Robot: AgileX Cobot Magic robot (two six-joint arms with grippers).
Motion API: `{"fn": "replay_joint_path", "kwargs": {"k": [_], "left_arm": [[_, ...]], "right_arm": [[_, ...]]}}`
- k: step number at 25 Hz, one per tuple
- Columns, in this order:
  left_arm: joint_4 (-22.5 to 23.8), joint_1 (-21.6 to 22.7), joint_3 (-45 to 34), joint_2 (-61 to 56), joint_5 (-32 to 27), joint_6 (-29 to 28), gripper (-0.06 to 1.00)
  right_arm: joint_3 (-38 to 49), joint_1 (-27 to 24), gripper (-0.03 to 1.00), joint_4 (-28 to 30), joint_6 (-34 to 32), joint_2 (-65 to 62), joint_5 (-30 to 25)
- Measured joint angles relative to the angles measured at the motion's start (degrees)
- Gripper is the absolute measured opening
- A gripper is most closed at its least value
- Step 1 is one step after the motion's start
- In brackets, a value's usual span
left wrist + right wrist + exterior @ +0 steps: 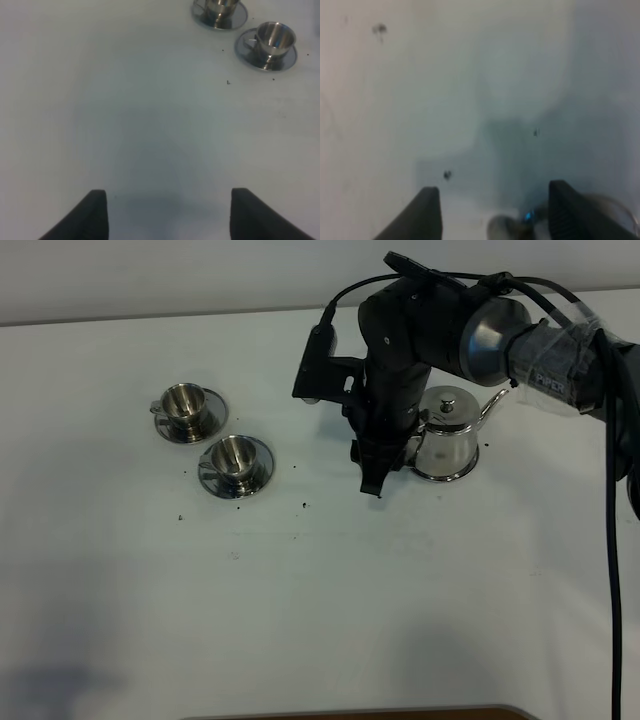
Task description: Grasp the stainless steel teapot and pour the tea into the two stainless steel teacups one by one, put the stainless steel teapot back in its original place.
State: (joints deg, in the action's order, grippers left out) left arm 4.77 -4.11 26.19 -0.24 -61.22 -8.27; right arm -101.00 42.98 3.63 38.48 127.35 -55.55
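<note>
1. Right gripper (374, 480) hung with its jaws spread wide and nothing between them. Its fingertips pointed down at the table (320, 590), just beside the stainless steel teapot (447, 435).
2. That teapot stood upright on the bare table. It lay on the gripper's side toward the right edge of the high view, near the fingers but apart from them.
3. Its long axis ran handle to spout. The spout (493, 403) pointed away from the gripper, so the loop handle appeared to face it, though the arm partly hid that handle.
4. By that layout, the coming grasp turned on a short sideways move toward the handle, with the jaws set to straddle the loop.
5. Left gripper (167, 212) was likewise parted and empty over bare table, and was out of the high view, so the right arm looked the nearer to the pot.
6. Far teacup (186, 410) and near teacup (236, 462) sat on their own saucers, well apart from the pot. Neither cup showed any tea.
</note>
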Motion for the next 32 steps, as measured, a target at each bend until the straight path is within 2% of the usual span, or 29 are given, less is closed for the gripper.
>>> {"fn": "replay_joint_path", "kwargs": {"k": [20, 32], "left_arm": [[0.00, 0.00, 0.00, 0.00, 0.05, 0.12, 0.58], [0.00, 0.00, 0.00, 0.00, 0.05, 0.12, 0.58]], "right_arm": [[0.00, 0.00, 0.48, 1.14, -6.45, 0.00, -13.28], [0.00, 0.00, 0.48, 4.65, -10.70, 0.00, -14.06]]}}
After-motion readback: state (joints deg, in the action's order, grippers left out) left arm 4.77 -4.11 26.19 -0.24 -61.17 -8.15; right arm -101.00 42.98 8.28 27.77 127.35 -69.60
